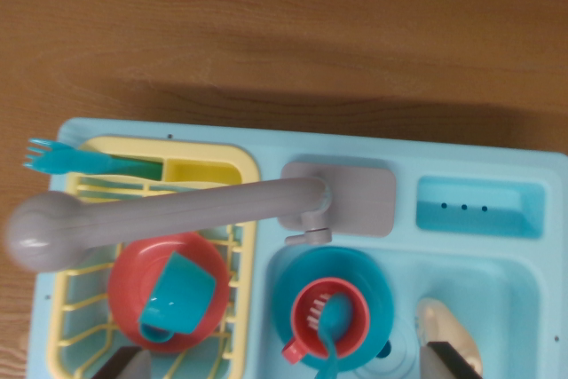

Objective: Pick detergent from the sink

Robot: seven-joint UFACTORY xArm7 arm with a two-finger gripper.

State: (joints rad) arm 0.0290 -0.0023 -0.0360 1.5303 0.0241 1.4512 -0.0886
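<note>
A pale cream detergent bottle (441, 319) lies in the basin of the light blue toy sink (532, 308), low on the wrist view's right. Its lower part is hidden behind a dark fingertip (454, 359). The other fingertip (122, 365) shows at the bottom left, over the yellow rack. My gripper (288, 363) is open, with its fingers far apart and nothing held between them.
A grey faucet (169, 215) swings left over a yellow dish rack (209, 166) that holds a red plate (129, 281), a teal cup (182, 295) and a blue fork (67, 159). In the basin sit a blue plate (368, 277), a red cup (306, 303) and a blue brush (333, 326). Wooden table beyond.
</note>
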